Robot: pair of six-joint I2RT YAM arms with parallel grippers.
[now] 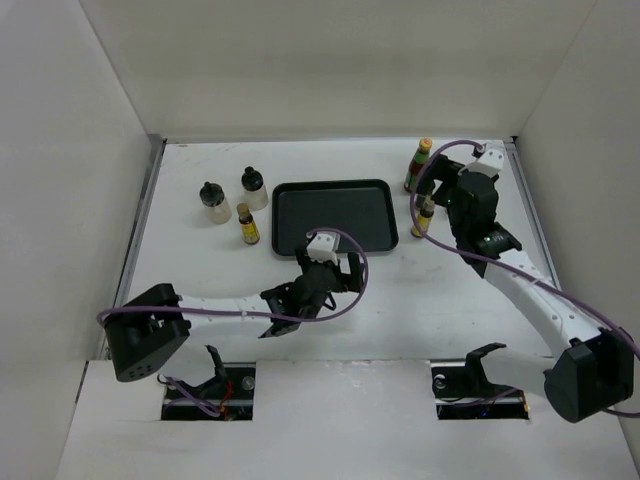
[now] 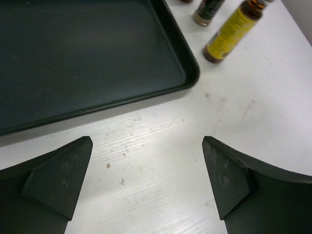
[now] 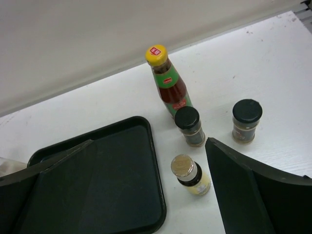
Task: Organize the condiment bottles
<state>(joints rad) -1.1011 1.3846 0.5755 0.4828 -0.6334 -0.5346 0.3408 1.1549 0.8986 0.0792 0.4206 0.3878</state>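
Two squat whitish black-capped bottles point(image 1: 214, 202) point(image 1: 254, 187) and a slim yellow-labelled bottle point(image 1: 248, 224) stand left of the black tray point(image 1: 290, 190). The red bottle point(image 1: 419, 165) with green neck and a second slim yellow-labelled bottle point(image 1: 424, 217) stand right of it. The right wrist view shows the red bottle point(image 3: 165, 80), two dark black-capped jars point(image 3: 190, 126) point(image 3: 246, 120) and the slim bottle point(image 3: 190, 174). My right gripper point(image 1: 447, 200) point(image 3: 149, 141) is open above them. My left gripper point(image 1: 345, 270) point(image 2: 146, 141) is open and empty over bare table by the tray's near right corner.
The tray point(image 2: 192, 73) point(image 3: 156, 195) holds nothing. White walls close the table at the back and both sides. In the left wrist view the slim bottle point(image 2: 231, 31) and another bottle's base point(image 2: 207, 10) show beyond the tray corner.
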